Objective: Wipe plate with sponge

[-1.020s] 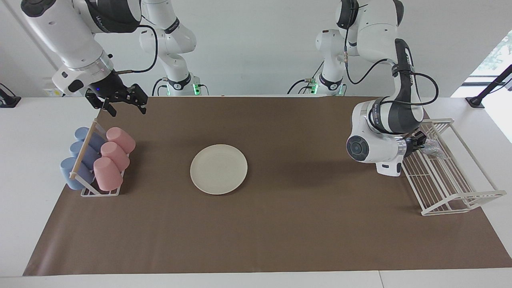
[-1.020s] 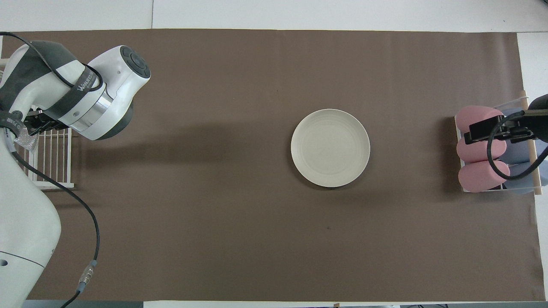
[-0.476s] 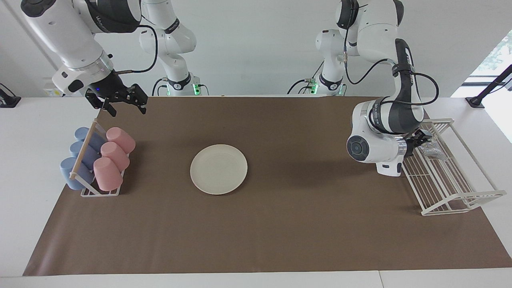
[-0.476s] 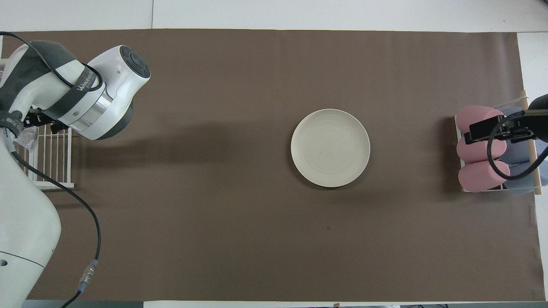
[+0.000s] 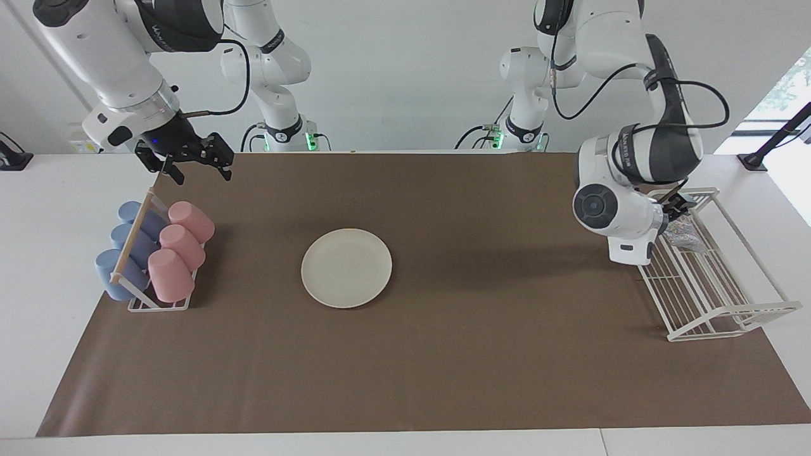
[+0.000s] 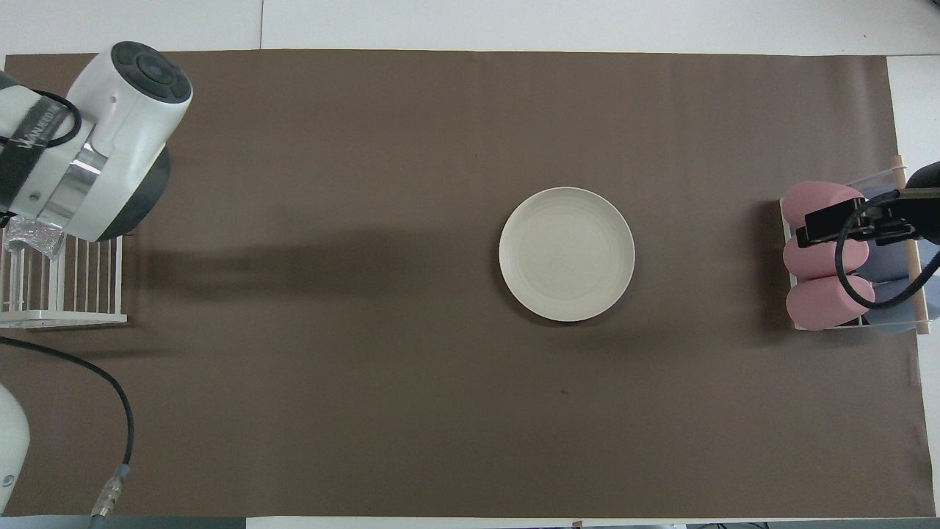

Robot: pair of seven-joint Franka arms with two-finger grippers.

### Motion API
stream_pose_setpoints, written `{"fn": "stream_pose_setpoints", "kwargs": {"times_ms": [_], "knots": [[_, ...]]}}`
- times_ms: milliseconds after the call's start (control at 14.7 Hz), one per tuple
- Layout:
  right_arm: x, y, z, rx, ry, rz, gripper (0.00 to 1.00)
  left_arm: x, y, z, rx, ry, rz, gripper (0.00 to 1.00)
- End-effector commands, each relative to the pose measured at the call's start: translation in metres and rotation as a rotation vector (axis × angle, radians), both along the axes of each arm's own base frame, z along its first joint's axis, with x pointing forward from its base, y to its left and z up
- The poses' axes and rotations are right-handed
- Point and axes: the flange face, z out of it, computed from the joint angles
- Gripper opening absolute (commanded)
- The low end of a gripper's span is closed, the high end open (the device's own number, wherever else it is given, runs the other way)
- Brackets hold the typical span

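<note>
The left hand (image 5: 676, 207) hangs over the white wire rack (image 5: 728, 304) at the left arm's end of the counter (image 5: 443, 367). It is mostly hidden by its own wrist; what shows of its fingers looks spread apart, and they hold nothing. The sponge (image 5: 683, 236) lies in the rack just under that hand, at the rack's end nearer to the robots; from above it peeks out from under the wrist (image 6: 33, 239). Whether the fingertips touch the sponge cannot be told.

The right hand (image 5: 197, 166) waits in the air with its fingers wide apart and empty, over the brown mat (image 5: 443, 367) near the rack of pink cups (image 5: 178, 250) and blue cups (image 5: 123, 250) at the right arm's end of the counter.

The plate (image 5: 346, 268) lies flat on the mat around the middle of the counter, between the two racks, well apart from both hands and from the sponge.
</note>
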Motion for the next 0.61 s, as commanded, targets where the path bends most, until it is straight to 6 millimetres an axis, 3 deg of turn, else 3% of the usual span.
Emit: {"fn": "stream_pose_setpoints", "kwargs": {"times_ms": [0,136,340,544], "knots": [[-0.002,0.001,0.004,-0.019,-0.002,0.000,1.00,-0.016,0.001,0.043,-0.159,-0.032,-0.005,1.00],[-0.003,0.003,0.006,-0.019,-0.004,-0.003,1.00,-0.024,-0.001,0.073,-0.305,-0.066,0.017,1.00],[-0.002,0.007,0.006,-0.022,-0.004,-0.026,1.00,-0.048,0.022,0.127,-0.574,-0.115,0.024,1.00],[-0.003,0.007,0.006,-0.021,-0.002,-0.026,1.00,-0.071,0.025,0.161,-0.709,-0.120,-0.033,1.00]]}}
